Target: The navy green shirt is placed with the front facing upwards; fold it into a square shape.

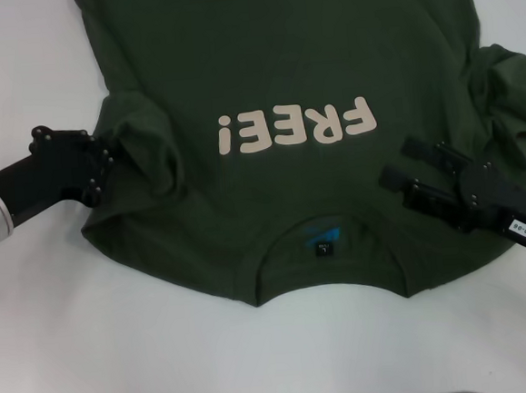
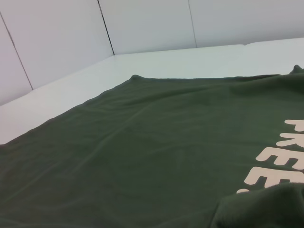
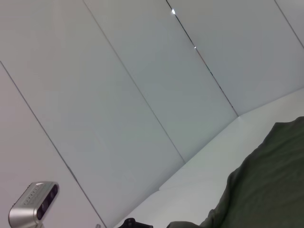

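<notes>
Navy green shirt [image 1: 271, 68], a large dark olive cotton tee with cream "FREE!" lettering [image 1: 296, 126], lies front-up across the white table [image 1: 65, 339], its round collar [image 1: 327, 255] at the near edge and its hem running out of view at the far side. From the head camera you see both short sleeves bunched inward, left sleeve [image 1: 146, 156] and right sleeve [image 1: 510, 95], and a small black neck label [image 1: 324, 244] inside the collar. Your left wrist camera shows something else: the cloth's broad, gently wrinkled spread [image 2: 142, 156], a far hem corner and pale wall panels [image 2: 57, 42] behind the table. Your right wrist camera gives mostly wall, a strip of shirt edge [image 3: 266, 185] and a small silver camera unit [image 3: 34, 204].

The black left gripper [image 1: 105, 163] sits at the left sleeve's folds; you cannot tell whether it grips them. The black right gripper [image 1: 407, 171] hovers over the right shoulder, jaws parted, holding nothing.
</notes>
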`<action>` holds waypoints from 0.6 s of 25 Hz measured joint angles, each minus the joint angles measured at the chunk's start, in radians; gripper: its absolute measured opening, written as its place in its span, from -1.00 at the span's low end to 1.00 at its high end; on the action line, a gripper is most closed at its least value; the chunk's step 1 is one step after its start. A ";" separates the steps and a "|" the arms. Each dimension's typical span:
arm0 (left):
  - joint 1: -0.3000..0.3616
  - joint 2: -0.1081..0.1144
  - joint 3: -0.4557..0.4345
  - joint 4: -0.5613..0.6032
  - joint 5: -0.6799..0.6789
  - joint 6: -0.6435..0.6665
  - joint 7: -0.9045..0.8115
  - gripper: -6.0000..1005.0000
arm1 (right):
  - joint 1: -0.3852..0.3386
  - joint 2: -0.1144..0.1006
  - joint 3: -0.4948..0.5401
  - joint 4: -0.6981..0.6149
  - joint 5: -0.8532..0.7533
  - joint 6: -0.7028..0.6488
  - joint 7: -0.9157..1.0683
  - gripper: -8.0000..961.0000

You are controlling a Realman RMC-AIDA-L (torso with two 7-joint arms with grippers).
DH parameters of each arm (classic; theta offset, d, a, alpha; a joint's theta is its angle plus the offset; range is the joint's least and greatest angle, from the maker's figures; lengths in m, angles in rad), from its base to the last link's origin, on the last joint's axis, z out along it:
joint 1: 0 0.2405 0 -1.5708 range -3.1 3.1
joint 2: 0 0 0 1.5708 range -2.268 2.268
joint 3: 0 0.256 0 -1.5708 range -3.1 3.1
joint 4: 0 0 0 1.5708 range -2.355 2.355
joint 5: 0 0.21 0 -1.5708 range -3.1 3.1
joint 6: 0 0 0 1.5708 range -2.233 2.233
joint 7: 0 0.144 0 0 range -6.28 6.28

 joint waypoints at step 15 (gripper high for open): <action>-0.012 -0.006 0.016 0.012 -0.054 0.103 0.057 -0.92 | -0.005 0.000 0.000 0.000 0.001 0.000 -0.001 0.90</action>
